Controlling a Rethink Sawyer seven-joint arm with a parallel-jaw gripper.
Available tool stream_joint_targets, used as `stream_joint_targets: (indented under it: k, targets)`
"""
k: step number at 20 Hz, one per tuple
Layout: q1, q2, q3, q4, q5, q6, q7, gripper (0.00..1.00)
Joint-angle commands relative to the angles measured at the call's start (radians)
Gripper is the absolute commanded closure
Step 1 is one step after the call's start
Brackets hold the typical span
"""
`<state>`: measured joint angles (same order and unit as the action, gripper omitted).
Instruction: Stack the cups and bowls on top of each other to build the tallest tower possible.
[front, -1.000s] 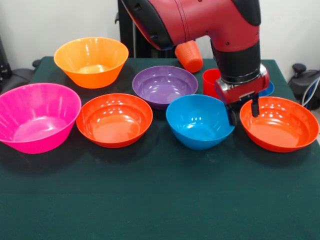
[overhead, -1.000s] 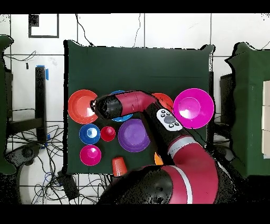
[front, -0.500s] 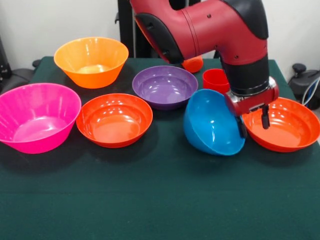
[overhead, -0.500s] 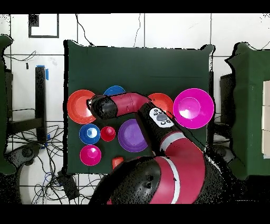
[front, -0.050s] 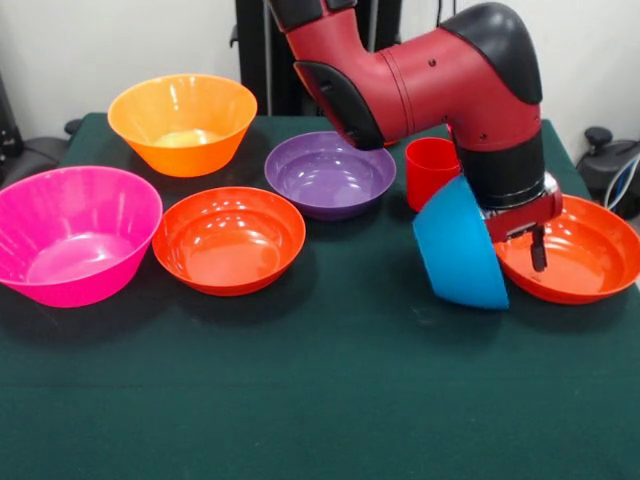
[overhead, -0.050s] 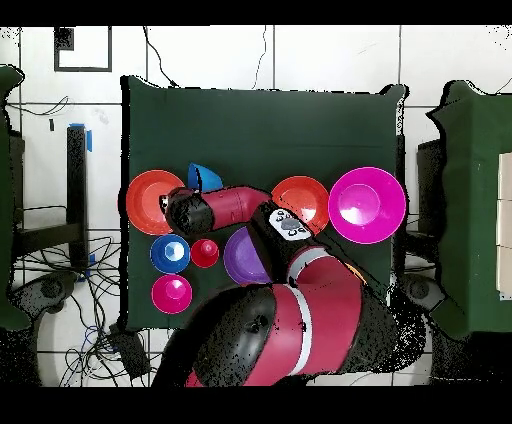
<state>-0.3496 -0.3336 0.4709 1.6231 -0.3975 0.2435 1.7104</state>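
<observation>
**Blue bowl tipped on edge in the claw**

Your claw (front, -0.050s: 515, 250) is pinching the rim of the medium blue bowl (front, -0.050s: 460, 248), which is tilted steeply, nearly on its side, its outer wall facing the camera. One finger (front, -0.050s: 539, 250) hangs over the right red-orange bowl (front, -0.050s: 580, 258), just beside the blue one. The red cup (front, -0.050s: 430, 170) stands close behind. On the table (front, -0.050s: 320, 400), from the left: big pink bowl (front, -0.050s: 70, 235), yellow-orange bowl (front, -0.050s: 182, 122) behind it, second red-orange bowl (front, -0.050s: 228, 240), purple bowl (front, -0.050s: 328, 172). Overhead, small blue bowl (overhead, -0.050s: 170, 253) and small magenta bowl (overhead, -0.050s: 172, 293) sit apart. Nothing is nested yet.
</observation>
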Motion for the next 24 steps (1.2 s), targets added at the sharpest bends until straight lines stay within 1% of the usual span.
stream_joint_targets:
  k: [1,3,4,7,11,14,20,22,23,24]
  targets:
    - [0.035,0.073,-0.062,-0.07,0.044,-0.03,0.165,0.0]
    - [0.046,0.078,-0.07,-0.075,0.039,-0.045,0.162,0.0]
    - [0.067,0.074,-0.095,-0.079,0.038,-0.059,0.16,1.0]
    - [0.09,0.061,-0.124,-0.069,0.044,-0.079,0.184,1.0]
    - [0.105,0.052,-0.142,-0.073,0.058,-0.053,0.179,1.0]
    - [0.094,0.018,-0.131,-0.034,0.059,-0.047,0.17,1.0]
    - [0.083,0.0,-0.117,-0.02,0.067,-0.005,0.139,1.0]
    - [0.086,-0.074,-0.118,0.036,0.076,0.023,0.148,1.0]
    - [0.088,-0.132,-0.116,0.078,0.088,0.052,0.154,1.0]
    - [0.088,-0.164,-0.115,0.101,0.097,0.072,0.157,1.0]
